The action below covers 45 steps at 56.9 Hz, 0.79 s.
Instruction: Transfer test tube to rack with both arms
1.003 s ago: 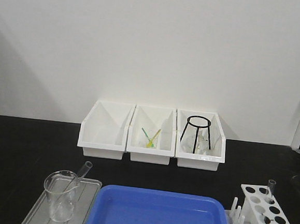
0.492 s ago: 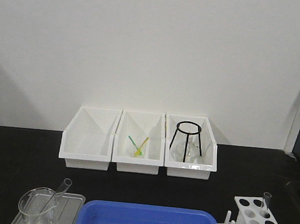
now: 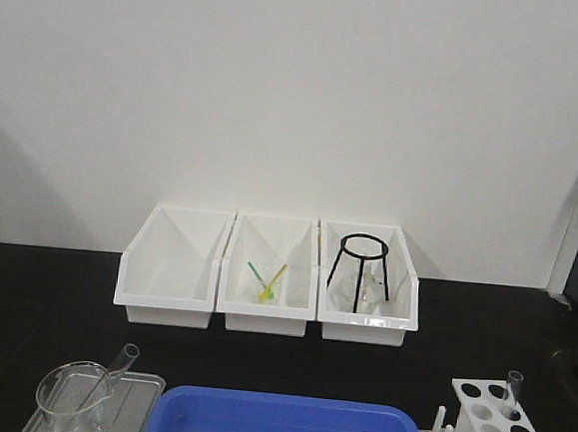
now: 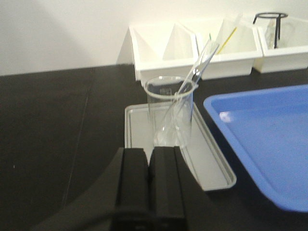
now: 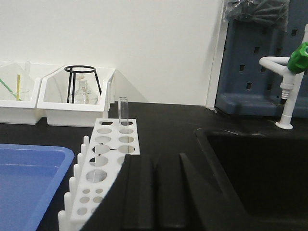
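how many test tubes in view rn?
2. One test tube leans in the beaker on the grey tray; a second tube stands upright in a far-end hole of the rack. Glassware in the right bin is unclear, so more may be hidden.

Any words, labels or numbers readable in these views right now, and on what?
No text is legible in any view.
On the beaker: faint printed marks below the rim, too blurred to read.
On the rack, bins and blue tray: no marking visible.
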Available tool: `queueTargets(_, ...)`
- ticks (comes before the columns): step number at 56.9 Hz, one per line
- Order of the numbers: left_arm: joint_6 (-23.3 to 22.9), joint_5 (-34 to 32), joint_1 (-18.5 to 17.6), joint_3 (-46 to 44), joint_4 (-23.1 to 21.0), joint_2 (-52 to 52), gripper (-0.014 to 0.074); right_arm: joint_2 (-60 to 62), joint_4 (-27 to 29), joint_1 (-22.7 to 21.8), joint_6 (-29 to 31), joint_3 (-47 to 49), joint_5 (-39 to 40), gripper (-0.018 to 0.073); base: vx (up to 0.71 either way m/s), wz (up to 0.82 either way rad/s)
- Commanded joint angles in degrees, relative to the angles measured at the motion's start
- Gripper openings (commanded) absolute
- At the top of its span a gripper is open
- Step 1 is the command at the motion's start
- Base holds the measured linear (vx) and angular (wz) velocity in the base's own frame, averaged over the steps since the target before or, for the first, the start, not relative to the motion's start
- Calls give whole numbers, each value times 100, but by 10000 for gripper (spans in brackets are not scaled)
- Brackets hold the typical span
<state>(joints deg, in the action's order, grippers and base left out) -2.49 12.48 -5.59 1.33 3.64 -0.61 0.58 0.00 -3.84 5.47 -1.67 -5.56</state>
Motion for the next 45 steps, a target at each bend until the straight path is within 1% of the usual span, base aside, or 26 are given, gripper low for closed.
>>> queueTargets(1,-15,-831,-3,-128,-5,-76,-7,47,0,1,-17,-113,643,-8,0,0)
queueTargets(5,-15,-1140,-3,-137,-5,-76,-7,47,54,1,-73,-113,832,-8,0,0)
queueTargets(8,-53,-1587,-3,-150,-29,-76,-7,47,70,1,-68,-108,1175,-8,0,0)
queueTargets(11,-279,-2006,-3,-194,-225,-76,-7,47,167,1,-72,-101,1621,-8,0,0)
queueTargets(14,-527,-2553,-3,-274,-432,-76,-7,47,253,1,-78,-29,1899,-8,0,0)
queueTargets(17,-780,-2766,-3,-467,-653,-76,-7,47,291,1,-73,173,1946,-8,0,0)
queueTargets(20,-1046,-2644,-3,-857,-817,-70,-7,25,288,1,-67,497,1807,-8,0,0)
queueTargets(22,-1089,-2426,-3,-1105,-791,-29,-7,-33,288,1,-60,793,1685,-8,0,0)
queueTargets(26,-923,-2121,-3,-1825,-602,243,-7,-355,284,1,-30,1452,1621,-8,0,0)
queueTargets(30,-815,-2179,-3,-2531,-589,777,-7,-884,284,1,-30,2076,1672,-8,0,0)
queueTargets(35,-608,-2097,-3,-3551,-589,1870,-7,-1888,278,1,-30,2960,1760,-8,0,0)
queueTargets(41,-209,-1783,-3,-4397,-589,3038,-7,-2953,275,1,-69,3732,1787,-8,0,0)
queueTargets(45,-63,-1690,-3,-4781,-599,3707,-7,-3557,259,1,-64,4080,1796,-8,0,1)
